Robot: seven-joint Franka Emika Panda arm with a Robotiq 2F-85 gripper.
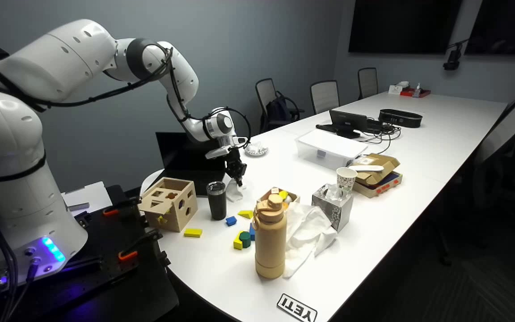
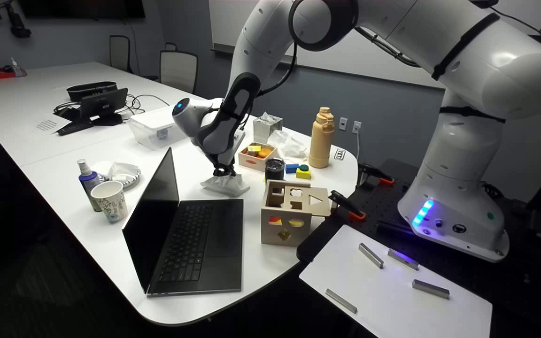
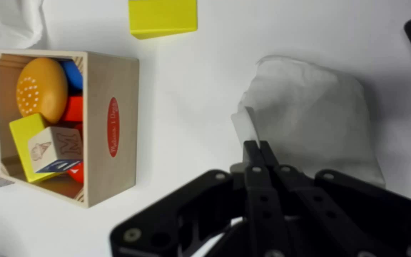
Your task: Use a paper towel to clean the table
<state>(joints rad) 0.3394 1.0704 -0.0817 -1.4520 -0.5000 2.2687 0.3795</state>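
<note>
The long white table has a glossy top and a rounded end, and it shows in both exterior views. A white paper towel lies crumpled and partly spread on it, also in both exterior views. My gripper points down at the towel, its fingertips shut on a raised fold of it. In the exterior views the gripper is low over the table beside the laptop. The towel's near part is hidden behind the fingers in the wrist view.
An open laptop, a dark tumbler and a wooden shape sorter stand close by. A small wooden crate of blocks, loose blocks, a tan bottle, a tissue box and another crumpled paper surround the spot.
</note>
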